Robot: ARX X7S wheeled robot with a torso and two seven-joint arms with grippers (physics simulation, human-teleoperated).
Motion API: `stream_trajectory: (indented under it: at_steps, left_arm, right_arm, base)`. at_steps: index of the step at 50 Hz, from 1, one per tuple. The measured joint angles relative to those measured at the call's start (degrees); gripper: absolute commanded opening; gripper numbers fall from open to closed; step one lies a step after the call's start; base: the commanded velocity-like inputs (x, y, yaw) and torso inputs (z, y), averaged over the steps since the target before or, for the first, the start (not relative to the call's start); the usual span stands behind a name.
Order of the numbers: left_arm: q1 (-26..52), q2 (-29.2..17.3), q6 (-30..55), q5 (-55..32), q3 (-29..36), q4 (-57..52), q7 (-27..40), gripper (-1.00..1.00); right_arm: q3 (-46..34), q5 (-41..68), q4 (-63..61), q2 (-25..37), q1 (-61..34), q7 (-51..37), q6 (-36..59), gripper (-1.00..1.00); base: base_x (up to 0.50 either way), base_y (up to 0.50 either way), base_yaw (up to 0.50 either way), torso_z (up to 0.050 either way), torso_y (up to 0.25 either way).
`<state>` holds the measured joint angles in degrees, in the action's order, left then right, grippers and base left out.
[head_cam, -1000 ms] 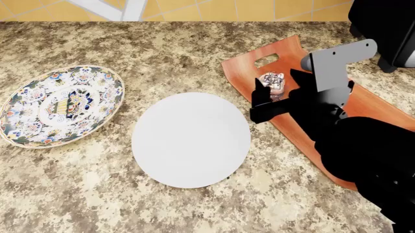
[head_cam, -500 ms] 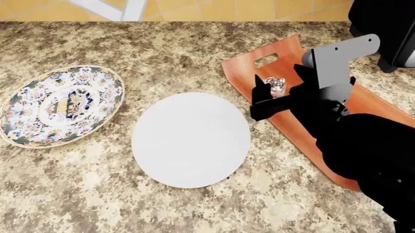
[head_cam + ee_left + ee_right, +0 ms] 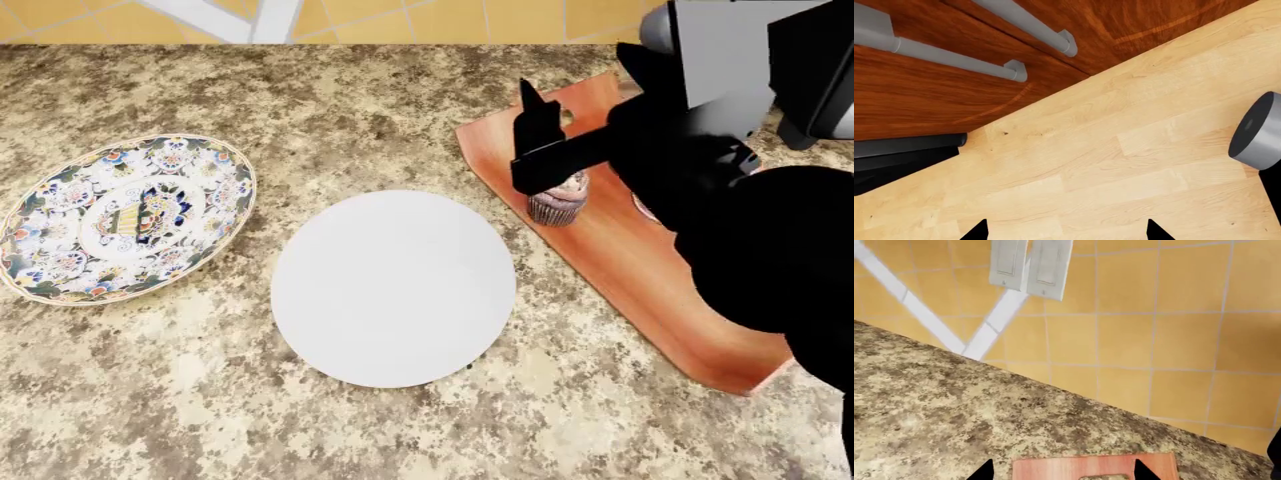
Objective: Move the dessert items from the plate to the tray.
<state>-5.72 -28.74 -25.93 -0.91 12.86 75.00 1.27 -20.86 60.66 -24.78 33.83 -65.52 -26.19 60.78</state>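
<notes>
We see the cupcake (image 3: 558,198) standing upright on the tray (image 3: 627,270), near its slotted end, w/ our right gripper (image 3: 537,140) hanging just above it. The wrist view shows both fingertips spread apart w/ nothing between them, so it's open and empty. The left gripper (image 3: 1066,232) points at the floor by a cabinet; tips apart, also empty.

The white plate (image 3: 394,288) on the surface is bare. The cake is mostly hidden behind our arm; only a pale sliver shows on the tray, so we can't confirm it.

Handling, as we judge: cupcake is light, top is soft cream that smears, wrapper is thin and crushable. If we regrip, take it low on the wrapper sides, gentle squeeze, keep it upright. Cake likely softer still, so grip it at the base.
</notes>
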Motion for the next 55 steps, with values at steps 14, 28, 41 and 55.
stream_trajectory:
  at_steps: [14, 28, 41, 55]
  left_arm:
    - [0.03, -0.01, -0.08, -0.04, 0.09, 0.00, 0.09, 1.00]
    - [0.02, 0.00, -0.34, 0.00, 0.14, 0.00, 0.28, 1.00]
    - [0.24, -0.05, -1.08, 0.13, 0.51, 0.00, 0.76, 1.00]
    - [0.64, -0.09, -2.25, 0.15, 1.00, 0.00, 1.17, 1.00]
  right_arm:
    - [2.52, 7.32, -4.67, 0.17, -5.03, -6.22, 6.18, 1.00]
    - [6.82, 25.35, -11.05, 2.29, -6.73, -22.66, 11.17, 1.00]
    - [7.74, 41.70, -17.37, 6.60, -6.95, -38.52, 9.24, 1.00]
    - [5.91, 53.96, -25.13, 10.51, -7.19, -52.31, 3.50, 1.00]
  base:
    - [0.00, 0.00, 0.00, 0.000, 0.000]
    - [0.00, 0.00, 0.00, 0.000, 0.000]
    - [0.00, 0.00, 0.00, 0.000, 0.000]
    - [0.00, 0.00, 0.00, 0.000, 0.000]
